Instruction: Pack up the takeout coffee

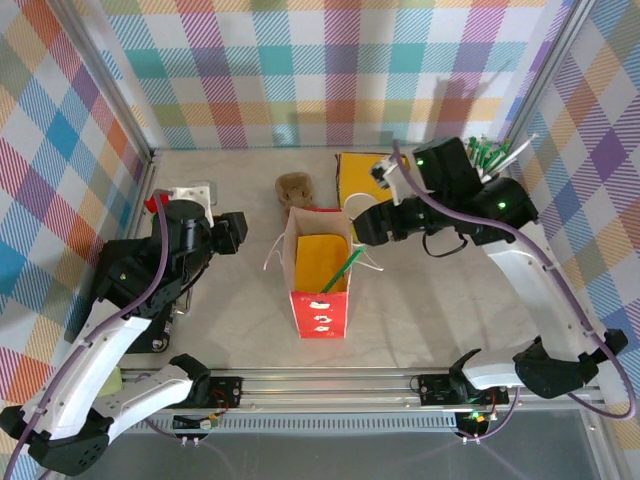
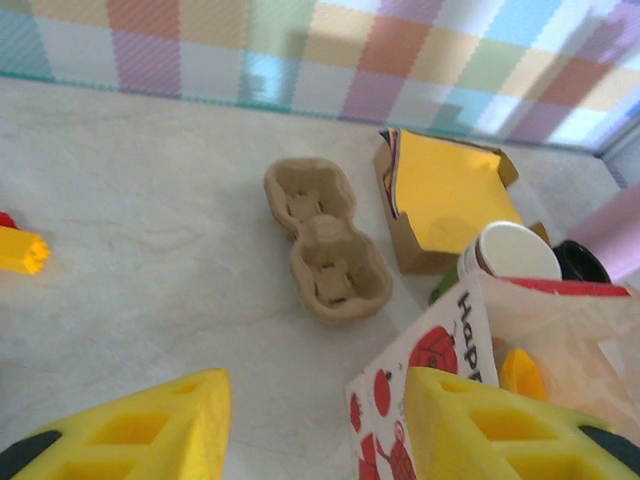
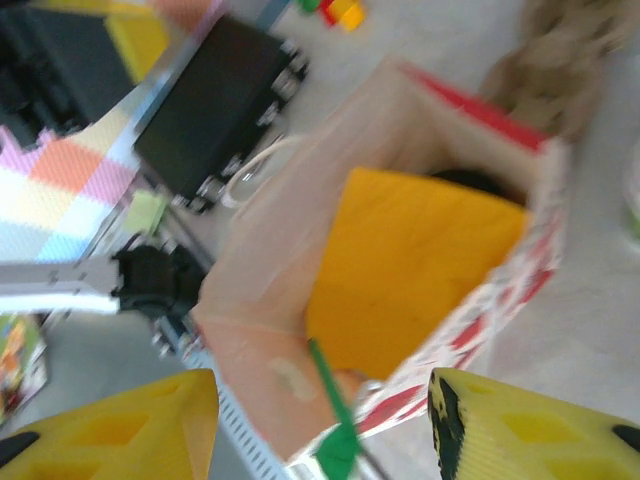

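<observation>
We see the small green-banded white-rimmed paper coffee cup (image 2: 512, 252) standing outside, just behind the red paper gift bag (image 1: 320, 310). The 2 yellow-fingered grippers, left claw (image 2: 315, 420) and right claw (image 3: 320, 400), are released, grasping nothing.

- Left arm (image 1: 95, 365) and right arm (image 1: 545, 290) are the same build — glossy white shells on the long links, chunky black housings at every joint.
- A purple cable (image 1: 560, 278) trails along each arm, hanging a bit loose off the shell.
- Small green lights (image 1: 503, 208) glow on the right arm's upper black housings.
- Black base blocks (image 1: 200, 385) are bolted at the table's near edge.
- Left gripper (image 2: 315, 430): fingers (image 2: 150, 430) are bright yellow plastic wedges with triangular cut-outs and black pads at the ends.
- Right gripper (image 3: 325, 425) — same deal, with yellow fingers (image 3: 540, 430) and a black strip on the inner face.
</observation>
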